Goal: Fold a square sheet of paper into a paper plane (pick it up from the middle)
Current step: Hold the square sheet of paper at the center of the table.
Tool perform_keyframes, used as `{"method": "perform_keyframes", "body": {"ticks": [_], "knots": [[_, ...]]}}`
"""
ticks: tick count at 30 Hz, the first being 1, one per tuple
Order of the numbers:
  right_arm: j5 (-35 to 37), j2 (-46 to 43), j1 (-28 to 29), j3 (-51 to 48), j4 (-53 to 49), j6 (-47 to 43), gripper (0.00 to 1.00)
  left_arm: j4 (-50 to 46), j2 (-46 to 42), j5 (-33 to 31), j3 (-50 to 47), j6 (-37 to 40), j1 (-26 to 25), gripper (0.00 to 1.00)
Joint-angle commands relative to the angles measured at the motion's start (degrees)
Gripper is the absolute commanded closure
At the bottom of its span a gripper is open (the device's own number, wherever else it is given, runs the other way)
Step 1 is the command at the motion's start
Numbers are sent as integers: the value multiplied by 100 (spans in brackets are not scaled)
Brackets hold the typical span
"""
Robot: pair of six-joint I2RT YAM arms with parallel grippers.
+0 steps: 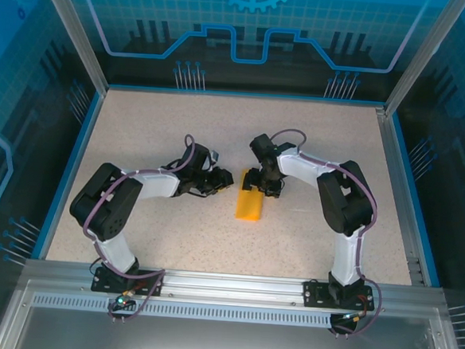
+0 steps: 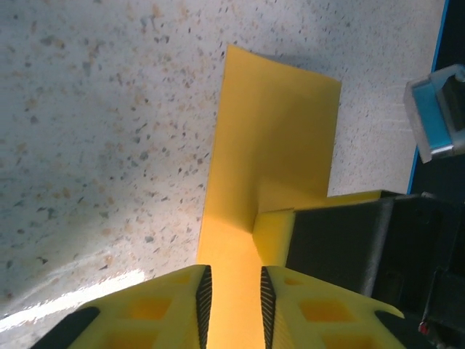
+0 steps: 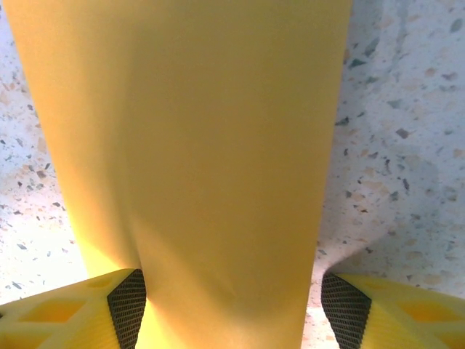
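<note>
The square sheet of paper lies on the speckled table as a narrow orange-yellow rectangle, folded over. My left gripper reaches in from the left at the sheet's far end. In the left wrist view its fingertips stand a narrow gap apart, and the paper runs through that gap. My right gripper sits just right of it, over the same end. In the right wrist view its jaws are wide open and straddle the paper's right edge. One of its yellow fingers rests on the sheet.
The speckled tabletop has a raised blue rim on the left, far and right sides. A metal rail carries both arm bases at the near edge. The two wrists are close together above the paper.
</note>
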Motion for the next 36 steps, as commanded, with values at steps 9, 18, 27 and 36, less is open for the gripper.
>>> {"method": "perform_keyframes", "body": {"ticks": [9,18,27,36], "knots": [[152,780,129,-186,-172,123,29,156,-164,686,-368,-305,-38,85],[154,896,130,-153,-196,16,29,129,-27,814,-289,-280,-56,90],[115,983,128,-267,-156,-227,29,-41,42,602,-253,-299,-56,90],[64,1090,122,-184,-182,-333,29,119,112,723,-229,-346,-115,90]]}}
